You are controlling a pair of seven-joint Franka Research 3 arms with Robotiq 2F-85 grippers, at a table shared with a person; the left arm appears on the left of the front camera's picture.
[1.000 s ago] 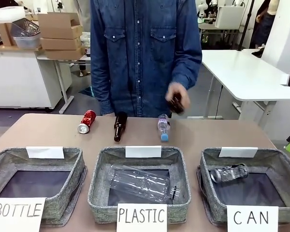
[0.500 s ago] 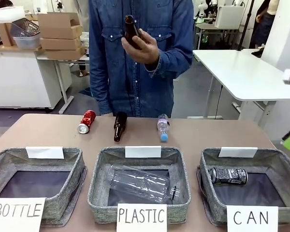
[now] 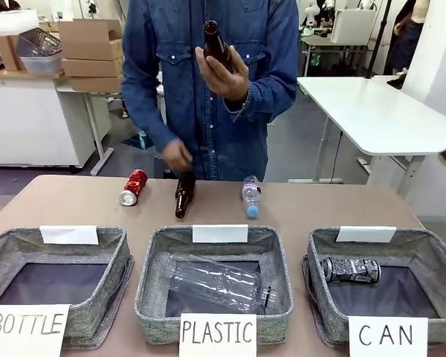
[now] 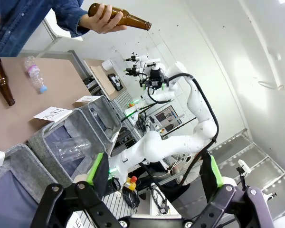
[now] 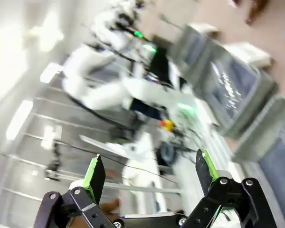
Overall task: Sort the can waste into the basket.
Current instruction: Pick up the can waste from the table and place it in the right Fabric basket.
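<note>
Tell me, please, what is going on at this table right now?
The black can lies in the CAN basket; the red can lies on the table, on the person's side. The person holds one brown bottle up in one hand, the other hand low near a second brown bottle on the table. The left tool and right tool are both open and empty.

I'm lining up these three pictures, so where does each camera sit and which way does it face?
Front view: fixed on the robot's side, facing across the table and baskets at the person; their hand holds up a brown bottle.
Left wrist view: on the left wrist, rolled, looking past the open left gripper along the baskets to that bottle.
Right wrist view: on the right wrist, blurred, looking past the open right gripper toward baskets.
Shared: front and left wrist views both show that bottle and the clear bottle.
</note>
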